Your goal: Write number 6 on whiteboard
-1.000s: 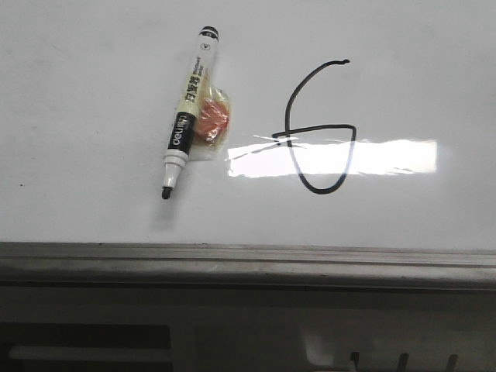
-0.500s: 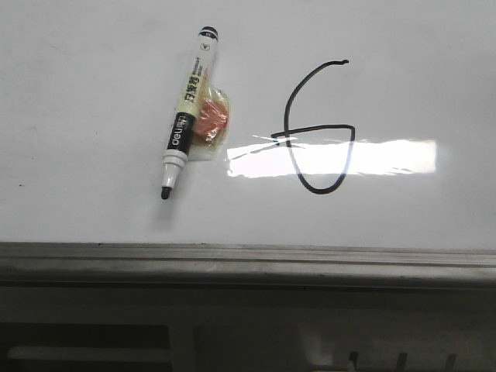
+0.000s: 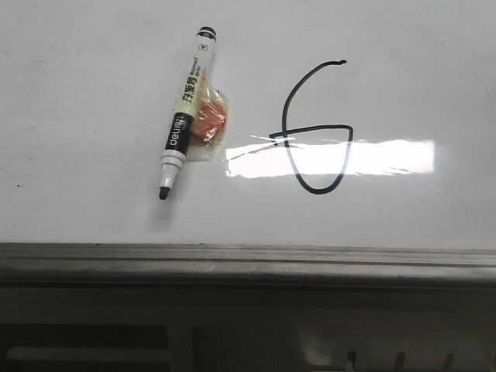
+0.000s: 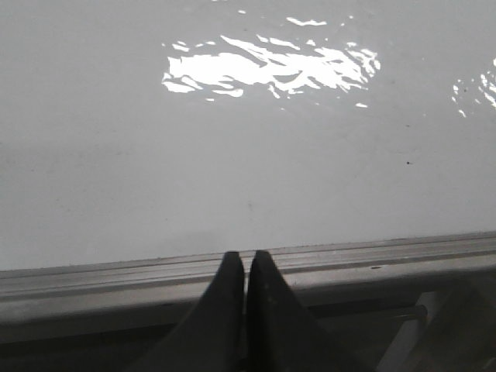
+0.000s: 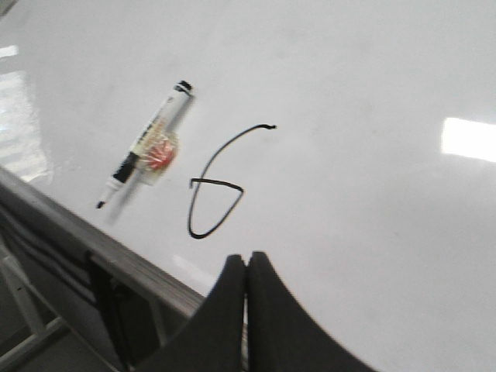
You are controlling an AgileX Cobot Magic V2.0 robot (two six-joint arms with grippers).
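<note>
A black hand-drawn number 6 (image 3: 316, 128) stands on the glossy whiteboard (image 3: 93, 116), right of centre in the front view; it also shows in the right wrist view as the number 6 (image 5: 217, 186). A black-and-pale-yellow marker pen (image 3: 186, 112) lies uncapped to its left, tip toward the rail, with an orange wrapped piece (image 3: 209, 124) against it. My right gripper (image 5: 246, 260) is shut and empty, just short of the 6 near the board's (image 5: 372, 93) edge. Over the rail, my left gripper (image 4: 246, 260) is shut and empty. No gripper shows in the front view.
A grey metal rail (image 3: 248, 263) runs along the whiteboard's near edge, with a grey slotted panel (image 3: 232, 333) beneath it. Bright glare (image 3: 333, 157) crosses the 6's loop. The rail (image 4: 387, 260) lies under the left fingertips.
The front view has shifted very slightly; the marker pen and the 6 stay where they were on the board.
</note>
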